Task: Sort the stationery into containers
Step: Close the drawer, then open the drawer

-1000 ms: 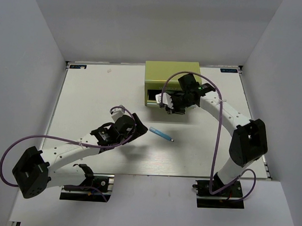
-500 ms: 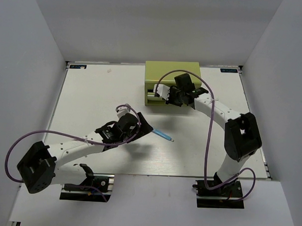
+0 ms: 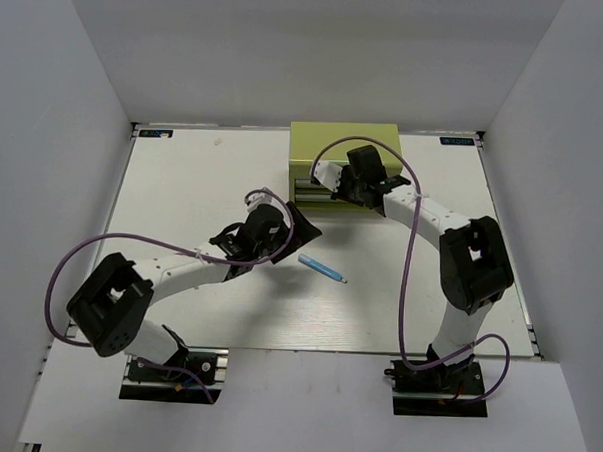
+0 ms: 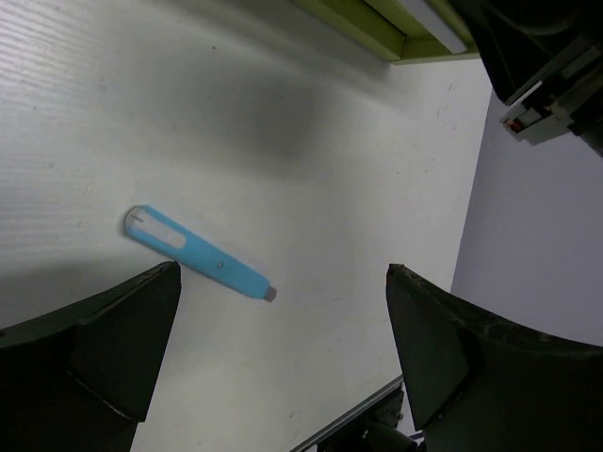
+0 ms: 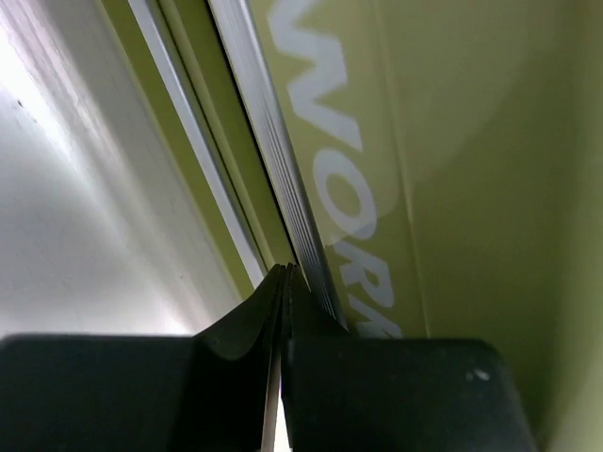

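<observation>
One piece of stationery shows: a light-blue pen [image 3: 322, 268] lying flat mid-table, also in the left wrist view [image 4: 198, 254]. My left gripper [image 3: 303, 229] hovers just to the far left of it, open wide and empty; in its wrist view [image 4: 283, 353] the pen lies near the left finger [image 4: 104, 344]. The olive-green tool chest [image 3: 343, 148] stands at the back centre. My right gripper [image 3: 331, 179] is shut and empty. Its tips [image 5: 285, 275] press against the chest's front [image 5: 452, 141], by the silver drawer rail [image 5: 268, 132] and the white lettering.
The white table [image 3: 183, 181] is walled on three sides. My right arm's wrist [image 4: 551, 66] shows at the upper right of the left wrist view, close to the chest's corner [image 4: 377, 24]. Both arm bases sit at the near edge.
My right gripper moved back to the chest's front, and the drawer that stood open now looks pushed in. My left gripper swung right and farther back, toward the pen.
</observation>
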